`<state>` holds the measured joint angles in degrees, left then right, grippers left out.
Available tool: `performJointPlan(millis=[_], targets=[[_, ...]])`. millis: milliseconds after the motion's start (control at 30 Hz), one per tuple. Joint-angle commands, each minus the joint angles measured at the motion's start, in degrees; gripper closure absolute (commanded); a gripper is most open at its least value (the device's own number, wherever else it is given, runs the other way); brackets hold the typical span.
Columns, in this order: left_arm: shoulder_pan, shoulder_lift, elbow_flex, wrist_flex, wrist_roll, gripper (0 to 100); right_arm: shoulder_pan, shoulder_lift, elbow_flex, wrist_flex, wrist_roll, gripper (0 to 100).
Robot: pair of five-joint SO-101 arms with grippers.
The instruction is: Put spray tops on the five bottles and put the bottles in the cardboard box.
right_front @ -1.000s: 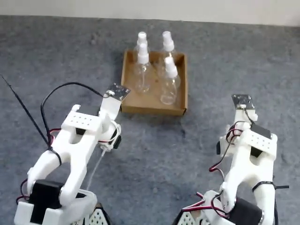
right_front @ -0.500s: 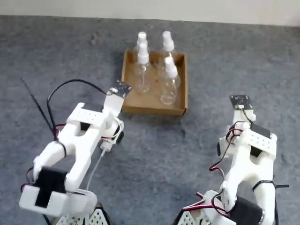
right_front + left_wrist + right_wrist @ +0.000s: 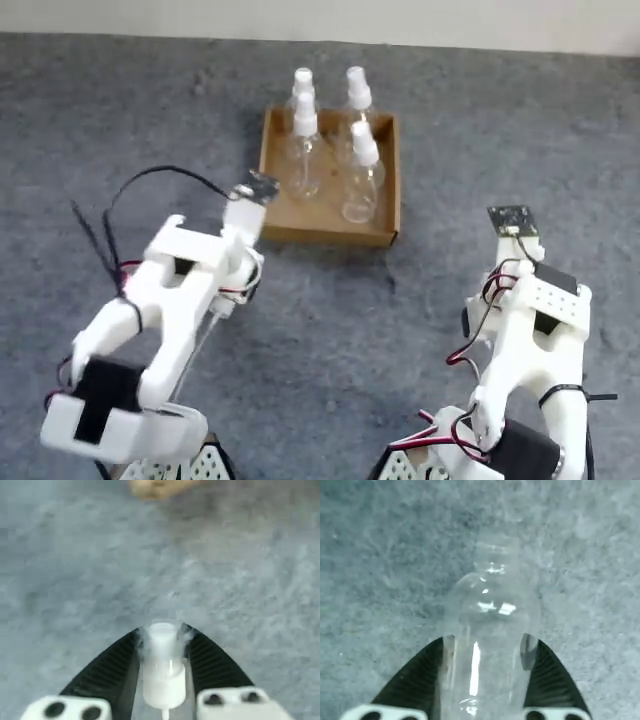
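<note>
Since a second ago the left arm [image 3: 185,290] has shifted; the left gripper [image 3: 161,630] clamps a white plastic spray top [image 3: 162,667]. Meanwhile the right gripper [image 3: 487,647] opens at a clear plastic bottle [image 3: 490,607].

glossy plastic bottle [image 3: 487,625], matt cardbd box [image 3: 325,233]

Five bottles [image 3: 303,165], five tops [image 3: 162,665], one box [image 3: 325,235]
</note>
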<state>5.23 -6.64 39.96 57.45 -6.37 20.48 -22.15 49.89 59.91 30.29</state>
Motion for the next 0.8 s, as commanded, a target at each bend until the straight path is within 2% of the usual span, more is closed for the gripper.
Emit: performJointPlan(millis=[0, 100, 433, 767], targets=[[1.1, -9.54, -1.89, 4.4, 1.58, 100, 0.75, -0.22, -4.44, 0.66, 0.7, 80.2], [1.1, -13.49, -1.89, 7.12, 2.02, 100, 0.92, -0.13, -7.25, 0.84, 0.7, 74.9], [0.92, -15.69, 2.51, 7.38, 2.29, 100, 1.01, 0.48, -15.78, 4.79, 1.23, 74.8], [1.01, -15.69, 2.42, 7.12, 2.29, 100, 0.04, 14.81, -20.62, 6.73, 2.81, 74.9]])
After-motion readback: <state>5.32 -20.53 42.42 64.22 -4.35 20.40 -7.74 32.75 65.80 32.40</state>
